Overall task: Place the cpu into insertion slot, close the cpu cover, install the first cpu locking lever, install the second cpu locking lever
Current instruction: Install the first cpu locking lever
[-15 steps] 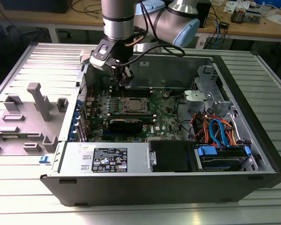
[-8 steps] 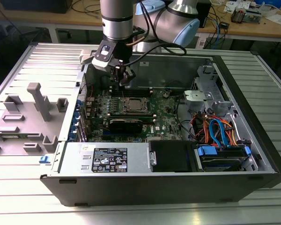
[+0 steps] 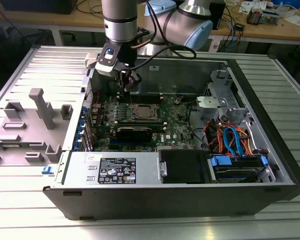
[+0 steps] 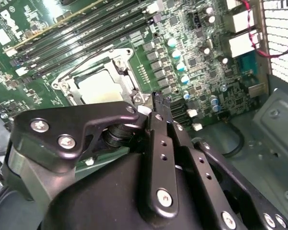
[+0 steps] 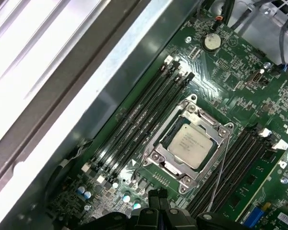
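Observation:
The cpu (image 5: pixel 192 146) lies flat in the insertion slot (image 5: pixel 159 157), its silver top showing through the window of the cpu cover (image 5: pixel 200 115), which is folded down over it. A thin wire locking lever (image 5: pixel 220 172) runs along one side of the socket and reaches out over the black memory slots. My gripper (image 5: pixel 156 195) hovers above the board just beside the socket, shut with nothing in it. In the exterior view the gripper (image 3: pixel 127 82) hangs over the board's far side, behind the socket (image 3: pixel 142 112). The second wrist view shows the cpu (image 4: pixel 103 86) beyond my fingertips (image 4: pixel 158 101).
The motherboard lies inside an open computer case (image 3: pixel 155 205) on a ribbed metal table. Long memory slots (image 5: pixel 134 124) flank the socket. A power supply (image 3: pixel 115 170), drive bays and coloured cables (image 3: pixel 230 140) fill the near side. Grey fixtures (image 3: pixel 42 107) stand at the exterior view's left.

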Robot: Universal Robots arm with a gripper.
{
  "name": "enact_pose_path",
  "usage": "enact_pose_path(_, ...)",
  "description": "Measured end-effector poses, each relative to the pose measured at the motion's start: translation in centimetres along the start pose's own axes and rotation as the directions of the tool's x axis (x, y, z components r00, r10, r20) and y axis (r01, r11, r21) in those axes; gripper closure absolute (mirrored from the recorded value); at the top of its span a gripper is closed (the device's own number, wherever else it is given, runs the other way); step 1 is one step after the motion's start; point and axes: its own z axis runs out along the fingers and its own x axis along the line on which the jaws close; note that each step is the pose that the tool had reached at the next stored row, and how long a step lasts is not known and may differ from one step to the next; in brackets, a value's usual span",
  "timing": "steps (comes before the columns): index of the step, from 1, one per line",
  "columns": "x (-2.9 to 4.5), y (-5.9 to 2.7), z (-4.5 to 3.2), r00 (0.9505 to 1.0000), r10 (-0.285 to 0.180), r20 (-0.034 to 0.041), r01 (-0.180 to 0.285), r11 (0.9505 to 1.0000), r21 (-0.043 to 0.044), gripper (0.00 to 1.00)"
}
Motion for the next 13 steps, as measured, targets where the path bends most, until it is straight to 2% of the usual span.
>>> enact_pose_path(1, 0.07, -0.07, 0.00, 1.0000, -0.004, 0.0000, 0.004, 1.0000, -0.0002, 0.89)
enact_pose_path(4, 0.12, -0.08, 0.00, 0.9982, -0.060, 0.0006, 0.060, 0.9982, -0.0036, 0.89)
enact_pose_path(6, 0.14, -0.07, 0.00, 0.9914, -0.131, 0.0016, 0.131, 0.9913, -0.0077, 0.89)
enact_pose_path(8, 0.15, -0.06, 0.01, 0.9856, -0.169, 0.0023, 0.169, 0.9855, -0.0099, 0.89)
enact_pose_path(9, 0.17, -0.05, 0.01, 0.9805, -0.197, 0.0028, 0.197, 0.9804, -0.0115, 0.89)
enact_pose_path(13, 0.45, -0.32, -0.01, 0.9776, -0.210, 0.0023, 0.210, 0.9775, -0.0130, 0.89)
